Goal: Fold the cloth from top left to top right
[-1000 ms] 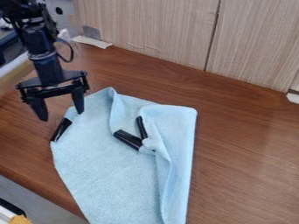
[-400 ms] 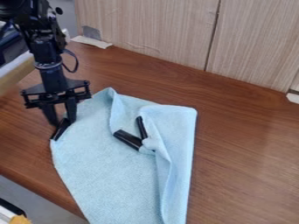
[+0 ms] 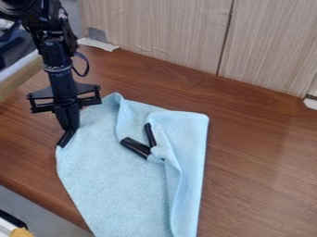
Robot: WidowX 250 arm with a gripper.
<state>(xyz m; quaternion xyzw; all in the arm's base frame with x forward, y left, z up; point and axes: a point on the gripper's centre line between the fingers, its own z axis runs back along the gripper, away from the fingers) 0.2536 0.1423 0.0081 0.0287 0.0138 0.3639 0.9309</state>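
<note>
At the upper left, the gripper [image 3: 70,129] points down with its fingers together, shut on the black strip [image 3: 64,139] at the left corner of the light blue cloth [image 3: 117,180]. The cloth lies on the brown table, its right part folded over in a long flap [image 3: 189,139]. Near its middle are a thick black strip [image 3: 136,147] and a thinner one [image 3: 150,134], close together beside the flap's crumpled edge.
Light wood panels [image 3: 161,32] stand along the back of the brown table [image 3: 260,162]. Pale tape [image 3: 97,44] lies at their foot on the left. The table's front edge runs past the lower left, beside a white and orange item [image 3: 21,232].
The gripper has come down and a little right, and its fingers have closed on the black strip. The cloth's left corner has shifted slightly right.
</note>
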